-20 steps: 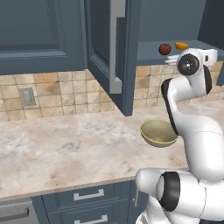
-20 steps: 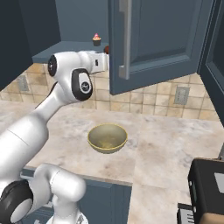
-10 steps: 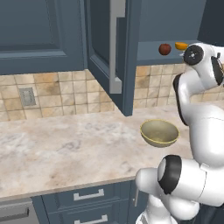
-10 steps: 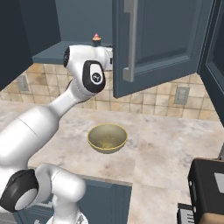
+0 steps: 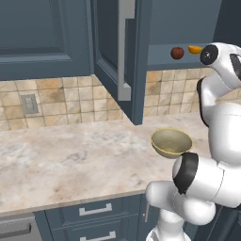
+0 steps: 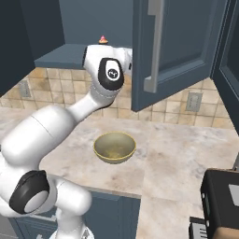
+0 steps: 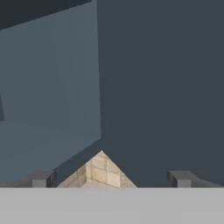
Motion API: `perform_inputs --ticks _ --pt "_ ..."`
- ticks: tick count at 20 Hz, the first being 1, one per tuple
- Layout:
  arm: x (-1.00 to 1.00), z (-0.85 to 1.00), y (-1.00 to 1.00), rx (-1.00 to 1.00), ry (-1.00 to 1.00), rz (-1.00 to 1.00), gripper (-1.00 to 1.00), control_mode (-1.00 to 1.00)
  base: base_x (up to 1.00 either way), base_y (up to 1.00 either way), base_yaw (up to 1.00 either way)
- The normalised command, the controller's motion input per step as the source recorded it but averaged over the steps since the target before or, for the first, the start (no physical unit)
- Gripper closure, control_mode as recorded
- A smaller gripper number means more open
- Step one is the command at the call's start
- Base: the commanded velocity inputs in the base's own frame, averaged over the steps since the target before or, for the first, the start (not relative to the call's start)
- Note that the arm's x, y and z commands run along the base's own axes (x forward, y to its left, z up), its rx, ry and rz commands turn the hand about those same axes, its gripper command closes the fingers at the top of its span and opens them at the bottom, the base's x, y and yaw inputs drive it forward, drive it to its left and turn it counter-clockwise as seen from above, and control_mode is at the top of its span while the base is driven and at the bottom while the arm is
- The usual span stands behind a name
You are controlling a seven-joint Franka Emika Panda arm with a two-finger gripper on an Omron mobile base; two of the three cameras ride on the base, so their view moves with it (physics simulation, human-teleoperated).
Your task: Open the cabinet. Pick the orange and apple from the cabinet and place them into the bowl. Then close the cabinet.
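You have edged the arm slightly up and to the right over the last second: its wrist still sits level with the cabinet (image 5: 113, 52) shelf, close beside the fruit. The bowl has not moved. I judge the door-opening step done and the reach for the first fruit under way; nothing is in the bowl yet.

In the hand view the gripper (image 7: 112, 179) stands with its jaws spread wide and nothing between them. It faces a blue inside corner of the cabinet, with a wedge of tiled wall below.

Count, taken from the bowl: one apple (image 5: 177, 52) and one orange (image 5: 194, 48), both on the open shelf above and behind the bowl, the orange just right of the apple and partly hidden by the arm. One bowl, empty, on the counter (image 5: 70, 160) below the shelf. One open door hangs left of the bowl in the left base view, with one long silver handle (image 5: 125, 47).
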Motion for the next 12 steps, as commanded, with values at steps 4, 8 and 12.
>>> perform_inputs --ticks 4,8,12 --pt "-0.32 0.16 -0.27 0.06 -0.2 -0.05 -1.0 -1.0 0.0 0.0 0.0" --pt "-0.26 0.23 -0.36 0.09 -0.23 -0.05 -1.0 -1.0 0.0 0.0 0.0" --pt "-0.36 0.11 -0.12 0.04 -0.2 0.0 -1.0 -1.0 0.0 0.0 0.0"
